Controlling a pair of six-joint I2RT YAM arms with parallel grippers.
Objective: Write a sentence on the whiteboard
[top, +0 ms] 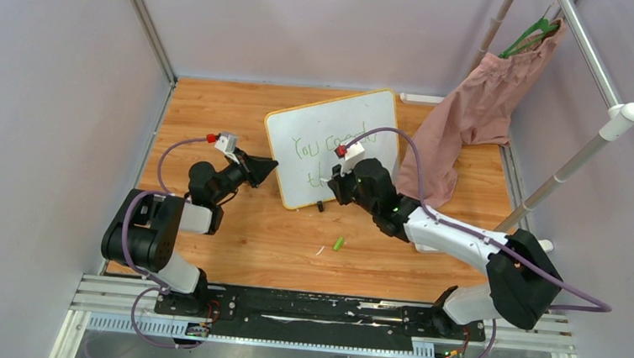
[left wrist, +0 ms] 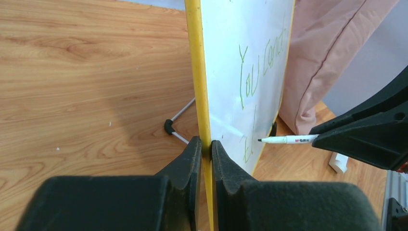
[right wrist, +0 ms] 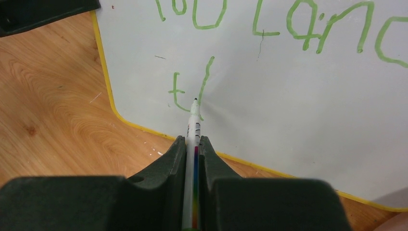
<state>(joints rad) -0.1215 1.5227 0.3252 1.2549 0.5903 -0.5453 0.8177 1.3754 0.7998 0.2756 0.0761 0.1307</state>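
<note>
The whiteboard (top: 360, 119) stands tilted on the wooden table, white with a yellow rim. My left gripper (top: 269, 168) (left wrist: 206, 144) is shut on its left rim, one finger on each face. Green words of the sentence (right wrist: 308, 24) (left wrist: 252, 72) run along the top of the board, and below them are a "t" and one slanted stroke (right wrist: 206, 77). My right gripper (top: 336, 179) (right wrist: 192, 142) is shut on a white marker (right wrist: 194, 122) (left wrist: 288, 139). Its tip sits at the lower end of that slanted stroke, on or just off the whiteboard (right wrist: 288, 96).
A pink garment (top: 469, 122) hangs on a green hanger from a white rack pole (top: 585, 156), right beside the board. A small green cap (top: 338, 244) lies on the table in front. The board's stand leg with a black foot (left wrist: 169, 126) sticks out behind. Grey walls enclose the table.
</note>
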